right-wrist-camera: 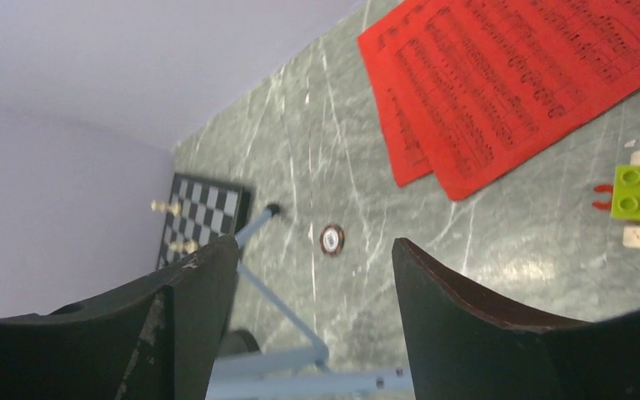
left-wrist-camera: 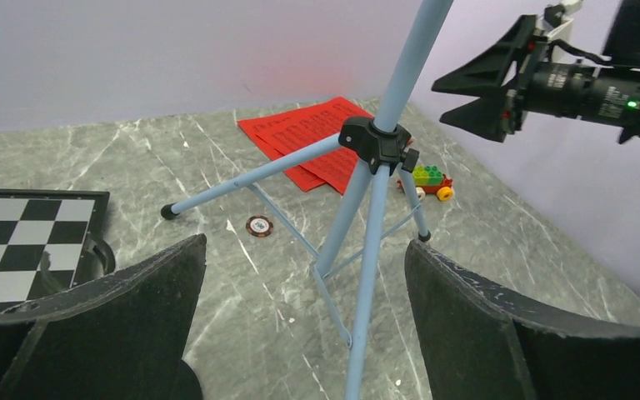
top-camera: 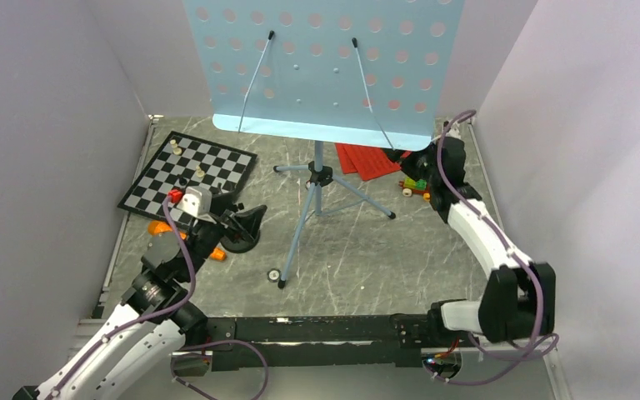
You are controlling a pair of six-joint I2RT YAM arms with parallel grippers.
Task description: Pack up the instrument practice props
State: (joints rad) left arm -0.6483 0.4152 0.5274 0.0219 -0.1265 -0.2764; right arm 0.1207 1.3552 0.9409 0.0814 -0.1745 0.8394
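Veined marble table [top-camera: 433, 250], perforated blue music stand [top-camera: 325, 67]

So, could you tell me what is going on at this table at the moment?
Two robot arms are packing up music-practice props, and right now neither holds anything. The left gripper is open, facing the legs of the blue music stand, which stands upright mid-table. The right gripper is open close to the red music sheets, which lie flat on the table near a toy car. The orange microphone lies by the left arm.
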